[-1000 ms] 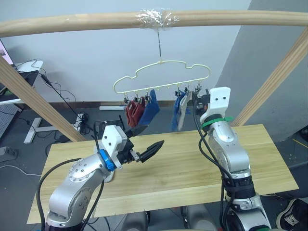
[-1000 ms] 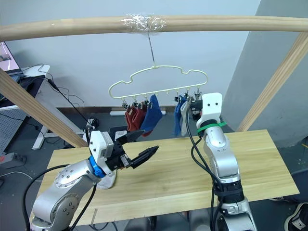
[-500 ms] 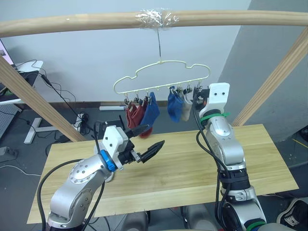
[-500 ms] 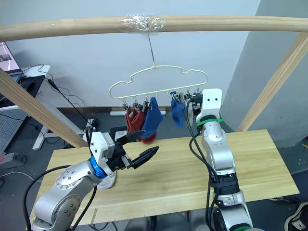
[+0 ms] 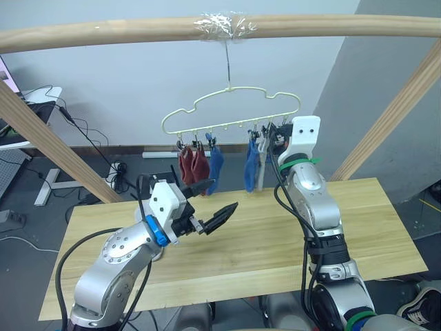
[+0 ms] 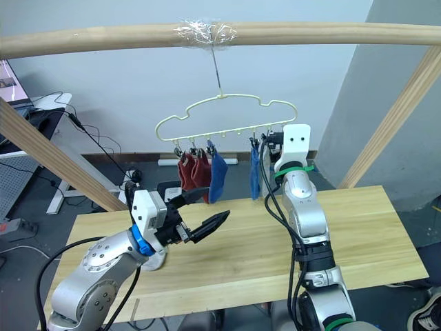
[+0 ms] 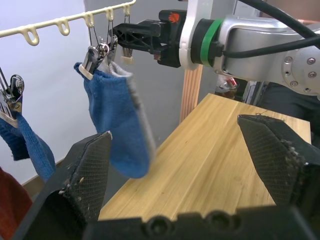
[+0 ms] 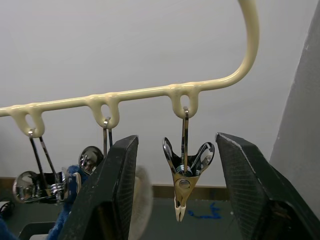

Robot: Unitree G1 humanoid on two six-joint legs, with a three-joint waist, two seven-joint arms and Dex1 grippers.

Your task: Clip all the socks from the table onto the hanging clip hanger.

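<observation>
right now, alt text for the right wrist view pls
Open right gripper jaws flank an empty metal clip hanging from the pale yellow clip hanger. Beside it, other clips hold a blue sock and a light grey sock.

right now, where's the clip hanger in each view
Left eye view: clip hanger hangs upper centre from the taped pole.
Right eye view: upper centre, same pole.
Left wrist view: its looped bar runs above the clipped blue sock.
Right wrist view: the bar crosses above an empty clip.
Shared landmark: the open right gripper at the hanger's end clips.
</observation>
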